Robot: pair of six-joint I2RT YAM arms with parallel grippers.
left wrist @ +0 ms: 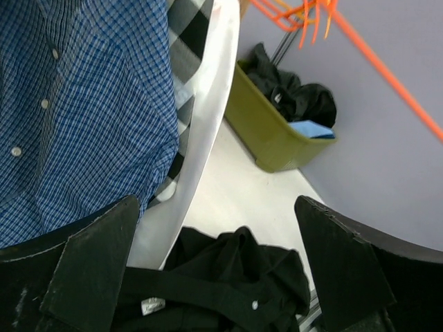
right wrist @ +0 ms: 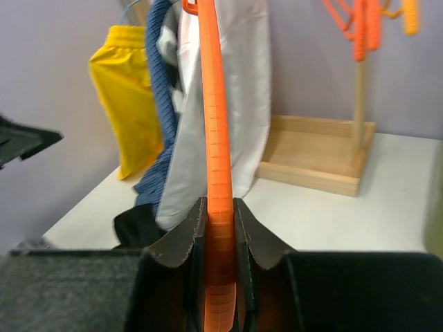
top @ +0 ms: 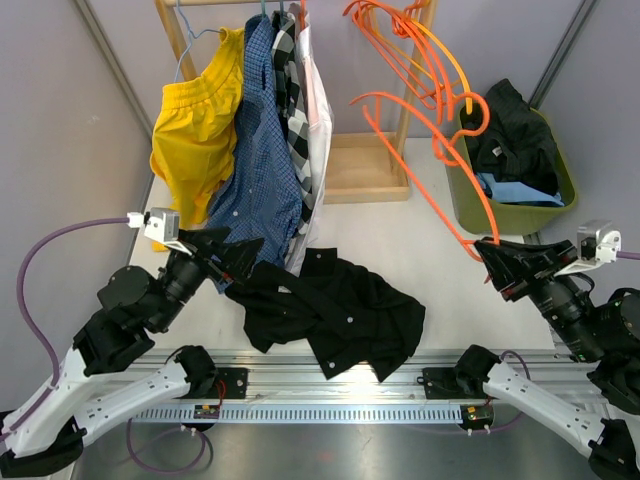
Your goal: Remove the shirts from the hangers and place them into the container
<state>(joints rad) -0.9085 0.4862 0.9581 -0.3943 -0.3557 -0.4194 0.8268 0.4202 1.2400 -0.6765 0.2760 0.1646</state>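
A black shirt (top: 330,315) lies crumpled on the table in front of the arms, off any hanger. My left gripper (top: 240,258) hovers open at its left edge, and the left wrist view shows the black shirt (left wrist: 235,277) below the wide-apart left gripper (left wrist: 218,207). My right gripper (top: 487,255) is shut on the lower end of a bare orange hanger (top: 480,205), which rises up and to the left beside the olive-green container (top: 520,215). In the right wrist view the right gripper (right wrist: 220,207) pinches the hanger (right wrist: 214,104) tightly. Black and light blue shirts lie inside the container.
On the rack at the back hang a pair of yellow shorts (top: 195,130), a dark blue check shirt (top: 262,150), a black-and-white check shirt (top: 293,100) and a white shirt (top: 318,120). Several empty orange hangers (top: 400,30) hang at the rack's right end above its wooden base (top: 365,170).
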